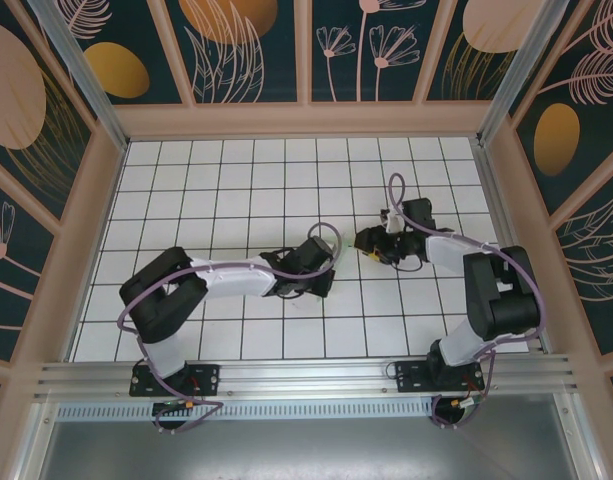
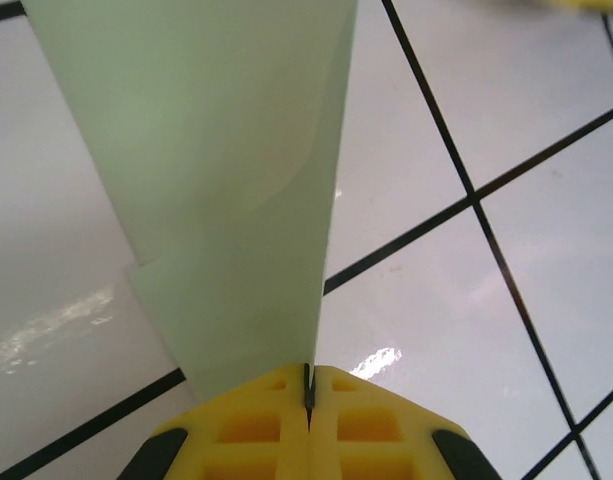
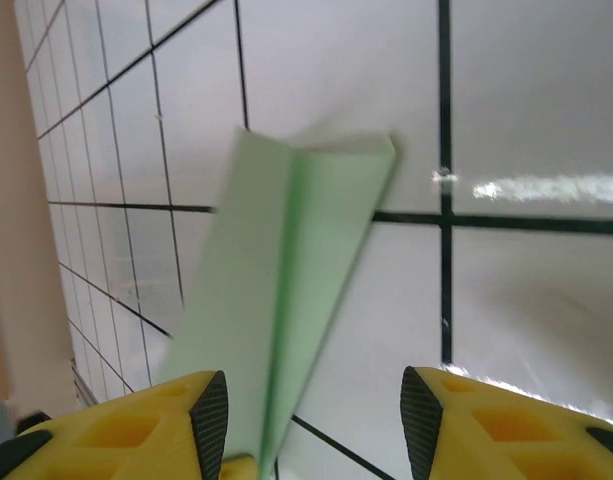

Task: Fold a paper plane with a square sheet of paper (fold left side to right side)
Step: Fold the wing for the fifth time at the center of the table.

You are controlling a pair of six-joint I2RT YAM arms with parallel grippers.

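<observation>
The pale mint-green paper plane [image 2: 226, 180] is a slim folded shape with a long centre crease, held above the white tiles. My left gripper [image 2: 309, 375] is shut on its near end, the yellow fingers pressed together with the paper edge pinched between them. My right gripper [image 3: 314, 412] is open. The paper plane [image 3: 286, 280] runs down between the right gripper's fingers, close to the left pad [image 3: 211, 415] and well apart from the right pad [image 3: 418, 410]. In the top view the left gripper [image 1: 324, 260] and right gripper [image 1: 371, 243] face each other at mid-table.
The white grid-tiled floor [image 1: 236, 180] lies under both arms. Peach walls [image 1: 86, 230] with dark floral panels enclose it on three sides. An aluminium rail [image 1: 306, 375] carrying the arm bases runs along the near edge.
</observation>
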